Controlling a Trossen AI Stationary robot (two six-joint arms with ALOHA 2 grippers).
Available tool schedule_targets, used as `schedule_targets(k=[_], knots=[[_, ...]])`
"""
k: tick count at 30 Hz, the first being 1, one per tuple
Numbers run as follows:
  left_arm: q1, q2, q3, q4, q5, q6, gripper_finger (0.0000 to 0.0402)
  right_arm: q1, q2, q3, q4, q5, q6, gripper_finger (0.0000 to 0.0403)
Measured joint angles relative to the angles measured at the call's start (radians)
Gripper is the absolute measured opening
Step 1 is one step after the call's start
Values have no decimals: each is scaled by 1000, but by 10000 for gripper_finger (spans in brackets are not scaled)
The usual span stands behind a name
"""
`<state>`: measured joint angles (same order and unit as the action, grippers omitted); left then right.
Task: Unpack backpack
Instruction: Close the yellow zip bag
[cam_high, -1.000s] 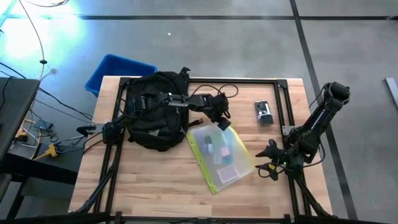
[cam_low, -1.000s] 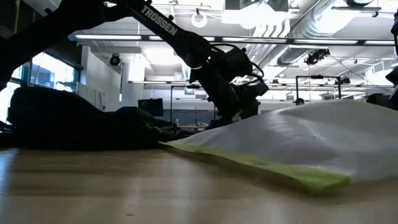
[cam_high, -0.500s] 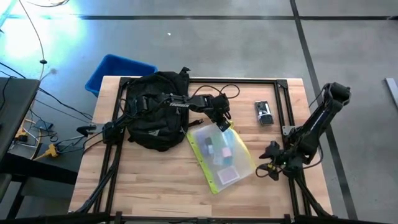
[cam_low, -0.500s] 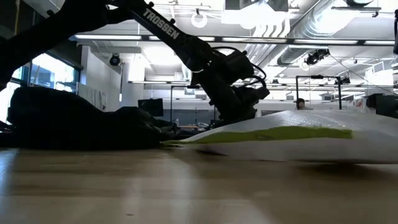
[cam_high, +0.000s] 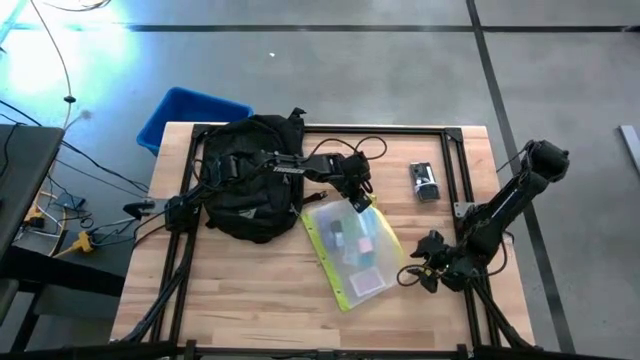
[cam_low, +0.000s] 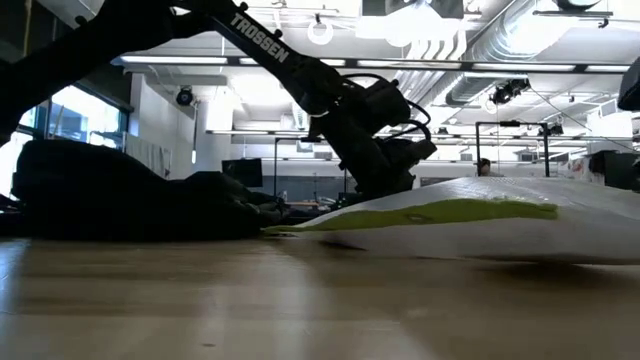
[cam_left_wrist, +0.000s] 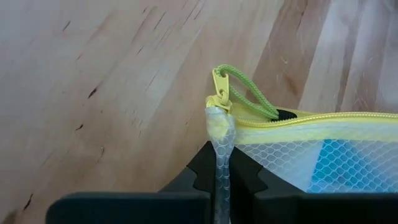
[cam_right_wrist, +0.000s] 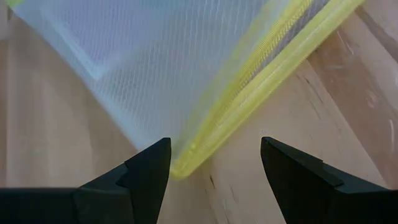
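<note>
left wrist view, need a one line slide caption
Left gripper shut on the corner of the clear pouch, beside its green zipper pull, above the wooden table.

Bare counter lies open along the near edge; the backpack, clear pouch and a small device crowd the far half.

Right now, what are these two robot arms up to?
The left gripper is shut on a corner of the pouch, by its zipper pull. The right gripper is open, facing the pouch's opposite corner without touching it. The backpack lies beside the pouch on the table.
</note>
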<state>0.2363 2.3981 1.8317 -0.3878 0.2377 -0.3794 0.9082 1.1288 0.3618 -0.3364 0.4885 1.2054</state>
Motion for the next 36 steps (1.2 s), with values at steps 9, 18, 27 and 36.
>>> schedule_targets(k=[9,18,27,36], knots=[[-4,0,0,2,-44,17,0,-108,4,0,174,-155,-222,198],[-16,-4,0,55,-121,33,0,-165,4,0,145,-216,-298,14],[-61,-145,0,62,-275,139,0,-155,4,85,-64,-167,-301,2],[-222,-397,-2,-5,-700,301,0,-155,5,443,-670,-17,-342,1]])
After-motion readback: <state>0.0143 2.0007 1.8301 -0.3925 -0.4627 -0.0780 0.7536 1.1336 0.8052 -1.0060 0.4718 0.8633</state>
